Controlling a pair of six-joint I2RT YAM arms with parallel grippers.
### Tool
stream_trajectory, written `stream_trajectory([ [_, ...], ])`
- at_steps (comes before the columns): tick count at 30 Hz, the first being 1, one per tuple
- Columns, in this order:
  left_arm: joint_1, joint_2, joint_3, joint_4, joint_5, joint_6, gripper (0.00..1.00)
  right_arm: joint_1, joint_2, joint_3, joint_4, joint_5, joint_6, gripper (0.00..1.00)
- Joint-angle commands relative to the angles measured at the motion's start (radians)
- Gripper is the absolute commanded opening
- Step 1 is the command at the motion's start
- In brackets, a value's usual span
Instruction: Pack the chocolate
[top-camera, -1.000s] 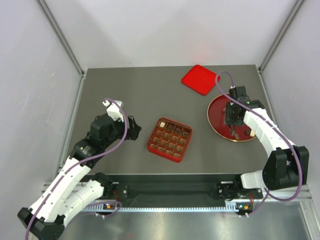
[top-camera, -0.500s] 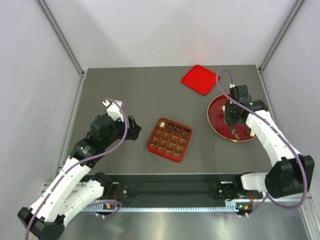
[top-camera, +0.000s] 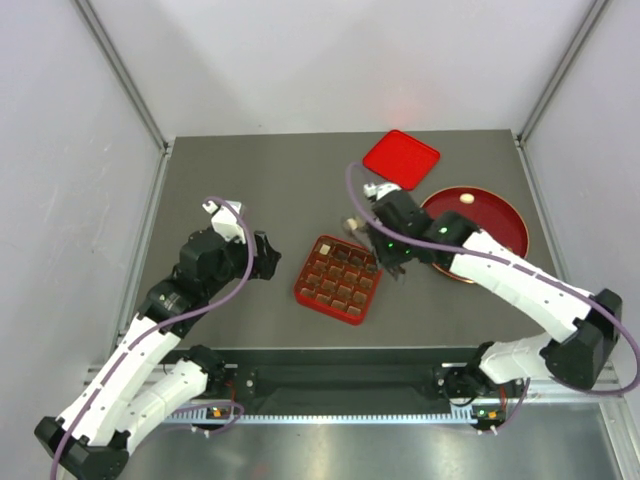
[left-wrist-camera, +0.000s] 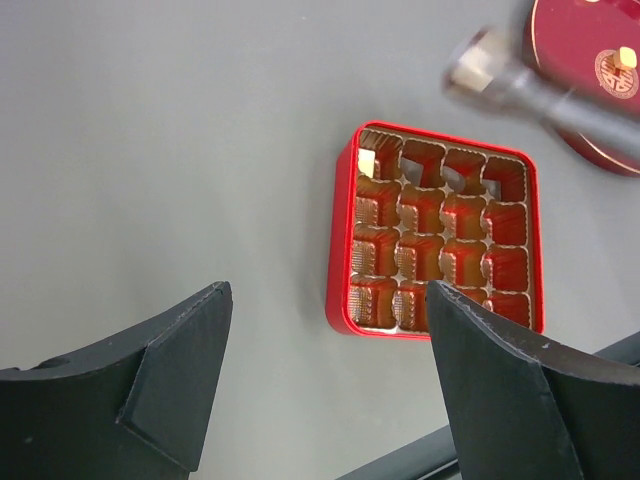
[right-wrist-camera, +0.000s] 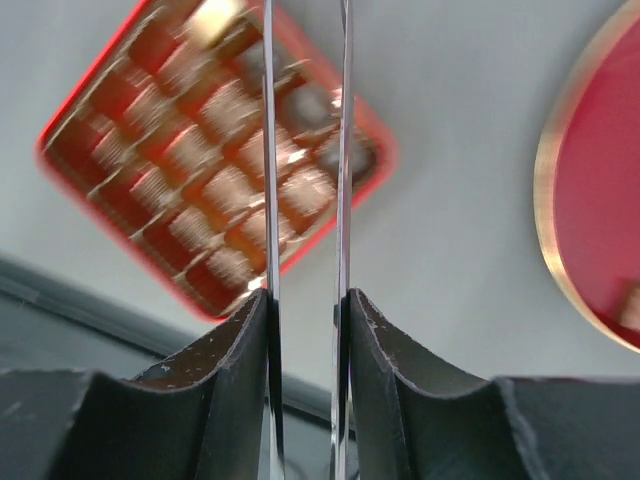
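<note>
Risk: the right fingers (right-wrist-camera: 250, 345), over the red tray's (left-wrist-camera: 342, 250) upper right corner at frame centre, could drop a piece onto a cell wall or the table (top-camera: 250, 180) if they release off-centre. They sit close together with a thin gap (whether they pinch anything, I cannot tell), with that arm stretched low and leftward; the left fingers (left-wrist-camera: 170, 370) are spread wide and empty. Only one tray cell holds a piece, with one cream piece (top-camera: 466, 199) on the round plate (top-camera: 497, 215) at right.

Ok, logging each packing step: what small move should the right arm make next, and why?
Probably lower the right gripper toward an open cell of the tray: its fingers hang blurred by the far edge, a tan blur, perhaps chocolate, at their tips.
</note>
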Motion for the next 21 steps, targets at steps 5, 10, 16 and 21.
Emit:
stream_trajectory([
  [5,-0.002,-0.022,0.005,0.013,-0.028,-0.001,0.83,0.178,0.114,0.087,0.053,0.014,0.086,0.26],
  [10,-0.003,-0.028,0.004,0.01,-0.035,-0.001,0.83,0.209,0.152,0.093,0.079,-0.014,0.101,0.27],
  [16,-0.003,-0.029,0.004,0.013,-0.035,-0.001,0.83,0.23,0.151,0.09,0.077,-0.024,0.115,0.27],
  [21,-0.002,-0.023,0.005,0.013,-0.031,-0.001,0.83,0.237,0.147,0.074,0.074,-0.024,0.126,0.3],
])
